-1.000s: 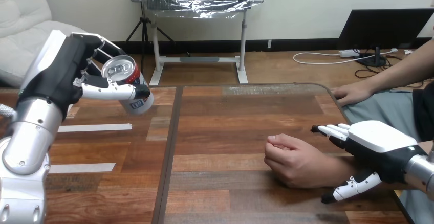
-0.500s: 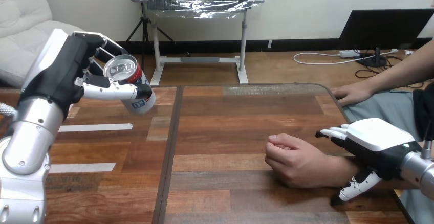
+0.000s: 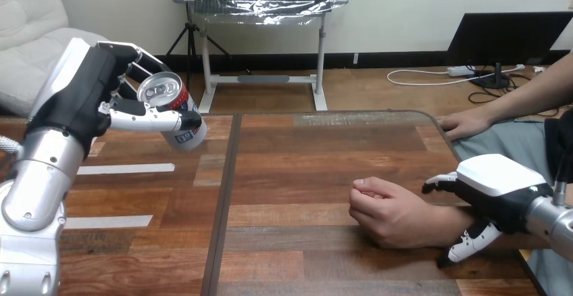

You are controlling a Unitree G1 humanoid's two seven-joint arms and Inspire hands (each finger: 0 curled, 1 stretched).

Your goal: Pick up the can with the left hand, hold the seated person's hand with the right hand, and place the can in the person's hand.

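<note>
Wooden tabletop (image 3: 304,147), with white tape strips (image 3: 125,169) at its left. Left hand (image 3: 88,100), raised over that side, curls round the tilted can (image 3: 172,110), which is off the surface. Right hand (image 3: 496,188) lies over the wrist of the person's hand (image 3: 385,215), a resting fist (grip: cannot tell).

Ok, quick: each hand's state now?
Left hand: shut on the can, raised.
Right hand: over the person's wrist; grip cannot be told.

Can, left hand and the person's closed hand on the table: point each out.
can (image 3: 161,91): head view, on its silver top.
left hand (image 3: 78,103): head view, on its black body below the white shell.
person's closed hand (image 3: 388,213): head view, on the back of the fist.
</note>
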